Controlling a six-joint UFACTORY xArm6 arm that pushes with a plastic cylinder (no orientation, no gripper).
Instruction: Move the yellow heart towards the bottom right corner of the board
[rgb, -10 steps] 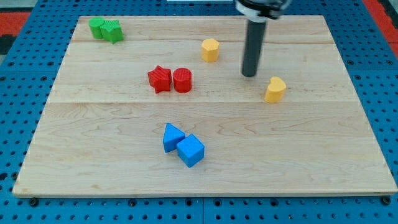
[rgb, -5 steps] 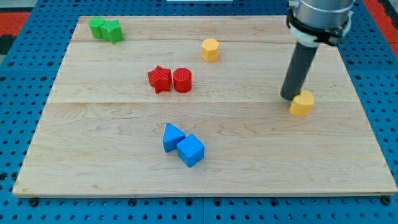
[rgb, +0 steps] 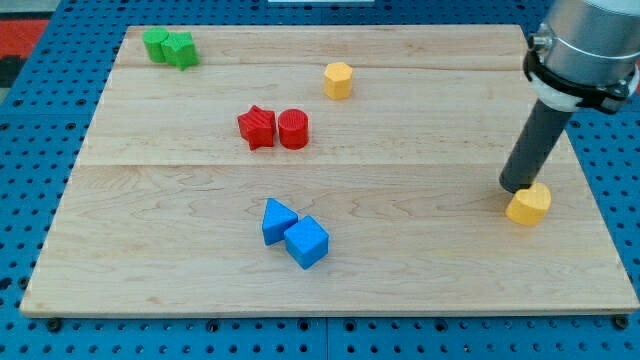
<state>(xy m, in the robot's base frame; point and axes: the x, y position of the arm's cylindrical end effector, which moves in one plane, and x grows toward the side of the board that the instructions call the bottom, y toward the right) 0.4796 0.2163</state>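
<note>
The yellow heart (rgb: 529, 205) lies on the wooden board (rgb: 400, 250) near its right edge, a little below mid-height. My tip (rgb: 516, 186) is at the end of the dark rod and touches the heart's upper left side. The rod rises from there to the view's top right.
A yellow hexagon block (rgb: 339, 79) sits near the top centre. A red star (rgb: 257, 127) and a red cylinder (rgb: 293, 129) stand side by side left of centre. Two blue blocks (rgb: 295, 233) lie touching below them. Two green blocks (rgb: 169, 47) sit at the top left corner.
My tip has moved to the right and down across the board, pushing the yellow heart with it from the upper right area towards the right edge.
</note>
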